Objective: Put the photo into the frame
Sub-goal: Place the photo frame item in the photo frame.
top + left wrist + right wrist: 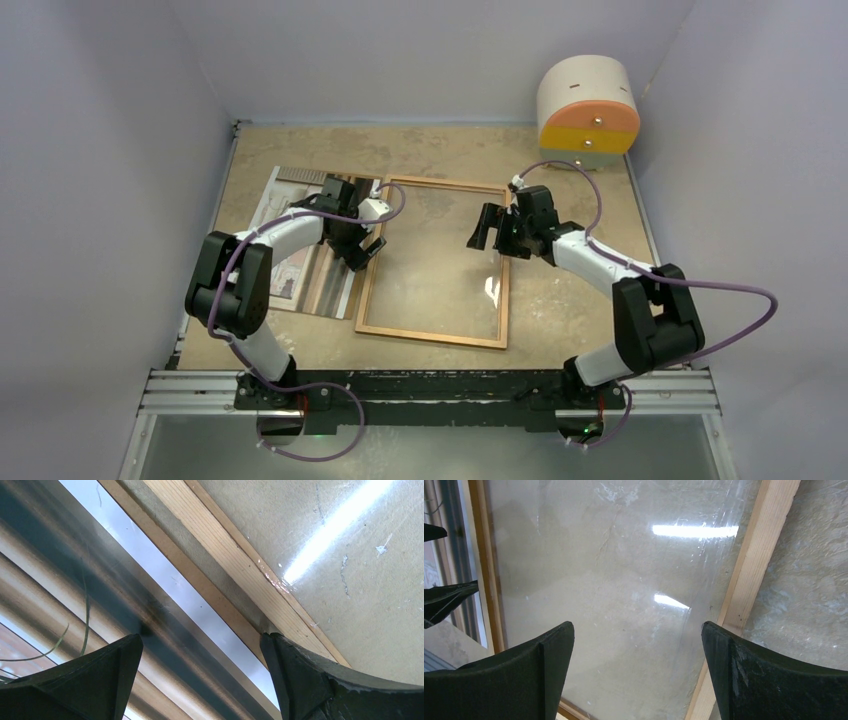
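Left claw [200, 647], fingers apart, straddled the photo's [296, 272] right edge and the frame's [430, 336] left rail. Right claw [638, 640], also spread, hovered over the glass [614, 570]. Photo lay outside, toward the table's [575, 300] left edge: pick-up step, likely needing a pinch on that thin edge.

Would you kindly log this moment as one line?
photo: beside frame | frame: flat, empty | left tool: open above photo edge | right tool: open above pane

Lab booth: bare white walls [100, 150], 2 arms [290, 232] on aluminium rail [190, 392].
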Motion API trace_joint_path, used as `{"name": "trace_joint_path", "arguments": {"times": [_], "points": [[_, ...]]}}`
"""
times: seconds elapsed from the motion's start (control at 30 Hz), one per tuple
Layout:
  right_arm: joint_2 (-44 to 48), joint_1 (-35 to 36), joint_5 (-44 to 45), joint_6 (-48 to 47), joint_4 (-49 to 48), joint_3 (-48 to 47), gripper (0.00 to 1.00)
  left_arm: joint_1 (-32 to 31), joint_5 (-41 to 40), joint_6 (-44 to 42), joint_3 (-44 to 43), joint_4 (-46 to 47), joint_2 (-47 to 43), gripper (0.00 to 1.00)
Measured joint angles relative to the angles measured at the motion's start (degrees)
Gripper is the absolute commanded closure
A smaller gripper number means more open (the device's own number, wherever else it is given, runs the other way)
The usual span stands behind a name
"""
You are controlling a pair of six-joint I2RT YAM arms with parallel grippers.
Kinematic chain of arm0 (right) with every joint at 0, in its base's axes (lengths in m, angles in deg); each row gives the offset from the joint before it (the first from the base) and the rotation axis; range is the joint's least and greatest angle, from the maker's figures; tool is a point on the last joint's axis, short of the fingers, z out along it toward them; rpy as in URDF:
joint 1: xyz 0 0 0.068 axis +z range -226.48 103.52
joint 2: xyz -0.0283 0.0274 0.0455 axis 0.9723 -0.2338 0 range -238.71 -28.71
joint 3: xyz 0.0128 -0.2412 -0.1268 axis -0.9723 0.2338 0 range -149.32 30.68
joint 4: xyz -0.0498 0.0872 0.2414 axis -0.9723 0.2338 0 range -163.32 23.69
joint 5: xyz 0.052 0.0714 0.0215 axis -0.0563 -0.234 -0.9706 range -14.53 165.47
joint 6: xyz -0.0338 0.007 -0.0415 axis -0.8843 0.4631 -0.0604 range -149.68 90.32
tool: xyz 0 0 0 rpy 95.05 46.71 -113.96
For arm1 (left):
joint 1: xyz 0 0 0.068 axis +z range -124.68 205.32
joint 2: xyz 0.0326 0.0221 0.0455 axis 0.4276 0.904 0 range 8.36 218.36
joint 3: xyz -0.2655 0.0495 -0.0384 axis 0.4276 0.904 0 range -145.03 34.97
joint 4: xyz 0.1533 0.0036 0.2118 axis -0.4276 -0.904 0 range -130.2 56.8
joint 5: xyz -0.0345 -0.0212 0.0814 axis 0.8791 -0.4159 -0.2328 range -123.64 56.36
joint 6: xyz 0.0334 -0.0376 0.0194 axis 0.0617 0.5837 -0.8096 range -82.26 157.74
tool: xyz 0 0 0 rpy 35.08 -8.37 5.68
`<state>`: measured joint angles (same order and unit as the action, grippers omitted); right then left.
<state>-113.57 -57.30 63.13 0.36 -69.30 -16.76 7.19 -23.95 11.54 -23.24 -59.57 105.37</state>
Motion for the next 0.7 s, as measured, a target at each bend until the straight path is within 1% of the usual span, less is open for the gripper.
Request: {"name": "trace_joint_path", "arguments": {"times": [0.43,0.7], "points": [[-0.07,0.0,4.22,-1.6,4.74,-1.33,0.01,0.0,-0.02,-0.42,0.24,0.04,-0.04,0.0],[3.78,-0.09,7.32,-1.55,6.93,-1.4,0.01,-0.02,-0.02,-0.35,-0.44,-0.35,-0.07,0.0]]}}
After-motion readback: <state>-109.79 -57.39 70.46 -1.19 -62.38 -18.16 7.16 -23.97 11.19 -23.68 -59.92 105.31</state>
